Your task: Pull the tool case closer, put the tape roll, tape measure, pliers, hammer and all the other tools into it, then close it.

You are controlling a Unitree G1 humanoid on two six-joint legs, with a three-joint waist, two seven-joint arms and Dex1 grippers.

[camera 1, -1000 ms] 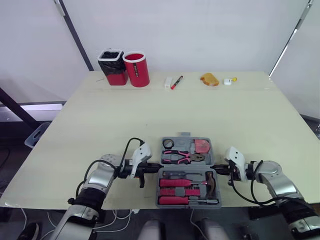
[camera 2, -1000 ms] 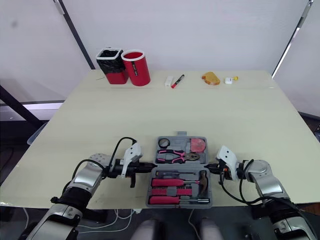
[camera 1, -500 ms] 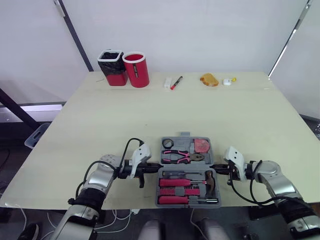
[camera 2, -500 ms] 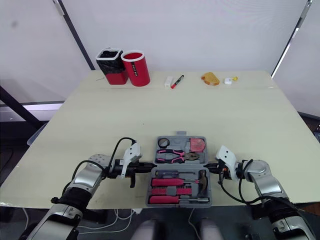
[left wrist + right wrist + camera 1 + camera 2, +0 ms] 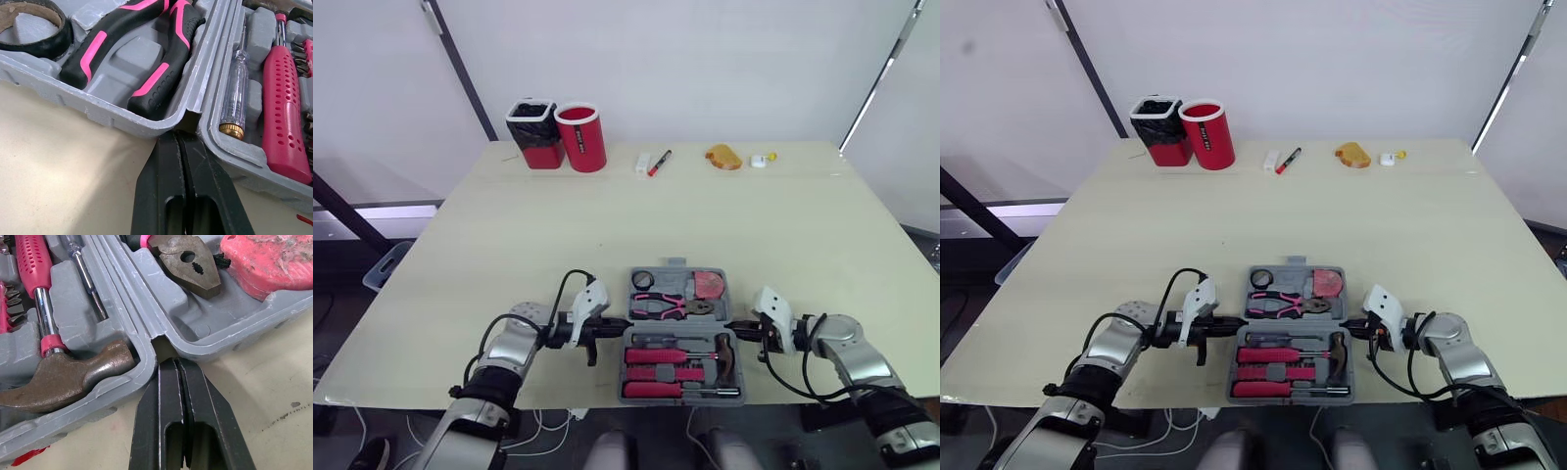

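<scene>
The tool case (image 5: 676, 264) lies open at the near edge of the table (image 5: 607, 215), holding the pliers (image 5: 668, 307), tape roll (image 5: 643, 281) and tape measure (image 5: 709, 285) in its far half and the hammer (image 5: 725, 351) in its near half (beside pink screwdrivers (image 5: 656, 356)). The left gripper (image 5: 177, 139) and right gripper (image 5: 174, 363), both clenched on nothing, point into the hinge notch on either side

White wall (image 5: 724, 59) — pale table (image 5: 607, 225), black struts (image 5: 460, 67).
</scene>
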